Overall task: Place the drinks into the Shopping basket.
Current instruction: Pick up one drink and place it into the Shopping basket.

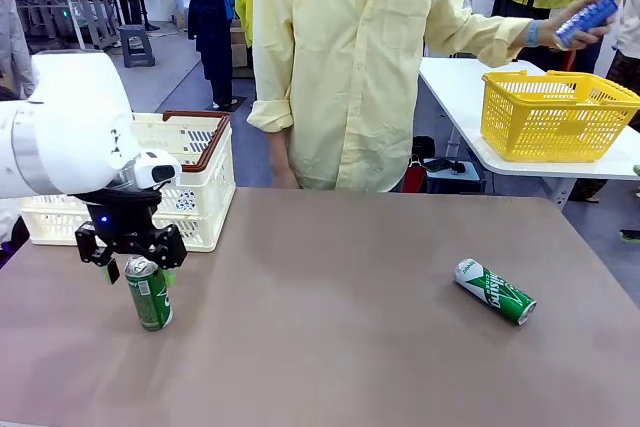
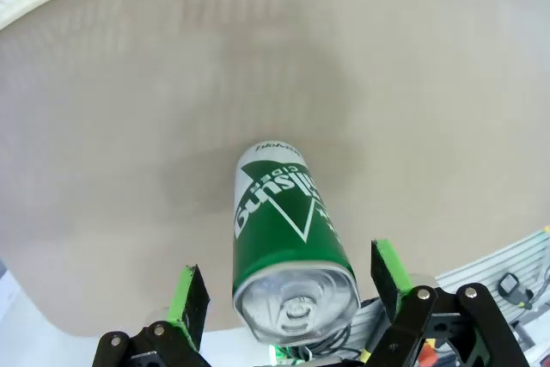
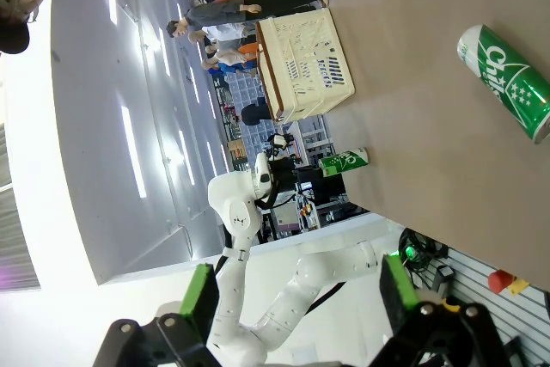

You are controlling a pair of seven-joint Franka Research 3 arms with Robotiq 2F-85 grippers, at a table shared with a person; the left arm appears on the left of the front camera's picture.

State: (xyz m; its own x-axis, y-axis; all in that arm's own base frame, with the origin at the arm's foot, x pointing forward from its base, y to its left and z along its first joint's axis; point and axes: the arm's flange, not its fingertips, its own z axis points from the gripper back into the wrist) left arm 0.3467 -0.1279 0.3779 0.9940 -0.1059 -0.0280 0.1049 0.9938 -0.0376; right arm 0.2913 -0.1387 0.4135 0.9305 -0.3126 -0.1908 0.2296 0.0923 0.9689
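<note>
Front view shows the left pincer [image 1: 140,272] at the lower left of the frame, lowered around the top part of a standing green can [image 1: 150,299]. This can stands upright on the brown bench [image 1: 330,337], just in front of the Shopping basket [image 1: 208,197], which sits at the far left edge of the bench. A second green can [image 1: 495,291] lies on its side at the right of the frame, well apart from the first one. At the upper right, the person's hand [image 1: 560,31] holds a blue can [image 1: 587,17] in the air above a yellow basket [image 1: 558,117], which stands on another white table behind.

In the left wrist view the left pincer [image 2: 288,285] is open. Its green pads [image 2: 187,294] stand one on each side of the standing green can [image 2: 288,247], and a small gap shows between each pad and the can wall, so the can is not gripped. The silver top of the can is at the bottom centre of the frame.

In the right wrist view the right pincer [image 3: 298,290] is open too, with nothing between its pads [image 3: 199,294]. The second green can [image 3: 507,79] lies at the upper right of that frame, the Shopping basket [image 3: 305,66] is at the upper centre, and the standing green can [image 3: 344,162] is near the middle.
</note>
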